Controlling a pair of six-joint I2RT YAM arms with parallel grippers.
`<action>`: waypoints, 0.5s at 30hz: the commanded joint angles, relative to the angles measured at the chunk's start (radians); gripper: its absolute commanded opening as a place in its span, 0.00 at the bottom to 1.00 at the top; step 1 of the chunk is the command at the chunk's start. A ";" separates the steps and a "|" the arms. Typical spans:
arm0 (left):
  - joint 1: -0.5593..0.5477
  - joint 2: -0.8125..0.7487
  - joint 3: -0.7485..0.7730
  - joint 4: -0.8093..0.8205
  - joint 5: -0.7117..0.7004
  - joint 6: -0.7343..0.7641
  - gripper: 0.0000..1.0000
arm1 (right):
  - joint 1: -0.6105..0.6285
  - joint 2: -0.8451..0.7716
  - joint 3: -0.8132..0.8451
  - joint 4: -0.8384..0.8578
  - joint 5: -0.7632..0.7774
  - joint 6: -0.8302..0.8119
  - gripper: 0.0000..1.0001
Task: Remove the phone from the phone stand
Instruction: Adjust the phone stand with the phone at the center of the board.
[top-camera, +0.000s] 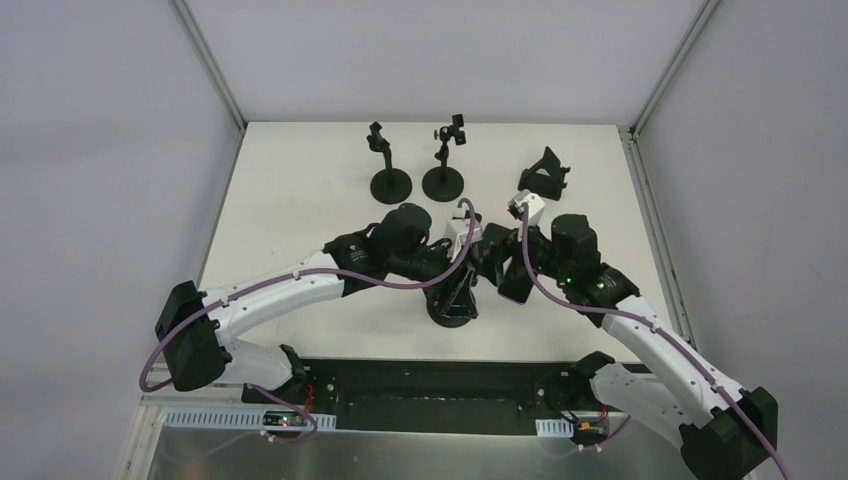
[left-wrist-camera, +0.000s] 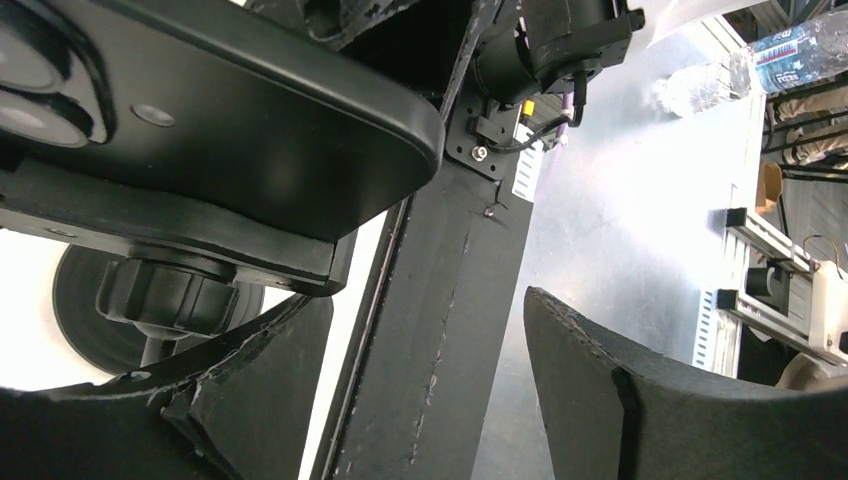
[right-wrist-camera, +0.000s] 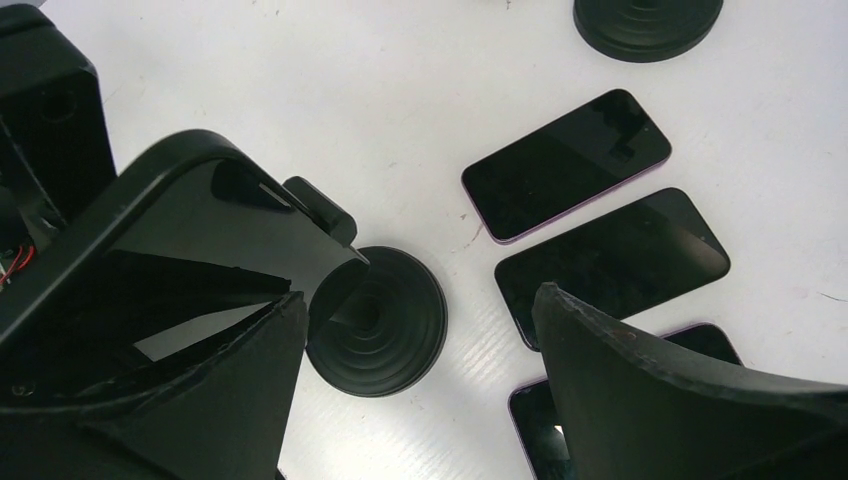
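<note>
1. The phone sits clamped in the phone stand mid-counter, tilted. Its long axis runs sideways, with the lens end leftward in the left wrist view.
2. Left pincer: half open, empty.
3. Right pincer: spread wide, empty.

I count four stands. The left pole stand and the right pole stand are well beyond both grippers, a folding stand sits off past the right gripper, and the fourth stand is right under the two grippers.

There are four phones. The clamped phone is in that fourth stand, close above the left gripper. The first flat phone, second flat phone and third flat phone lie below the right gripper, the third half hidden behind its finger.

I see two arms, two grippers and one bottle.
</note>
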 joint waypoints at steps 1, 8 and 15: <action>-0.007 -0.073 0.008 0.032 -0.030 0.053 0.73 | -0.001 -0.053 0.009 0.016 0.051 -0.009 0.87; -0.003 -0.124 -0.006 -0.033 -0.040 0.101 0.75 | -0.003 -0.125 0.006 -0.064 0.143 -0.019 0.87; -0.001 -0.201 -0.087 -0.036 -0.181 0.139 0.78 | -0.003 -0.211 -0.014 -0.095 0.169 0.012 0.88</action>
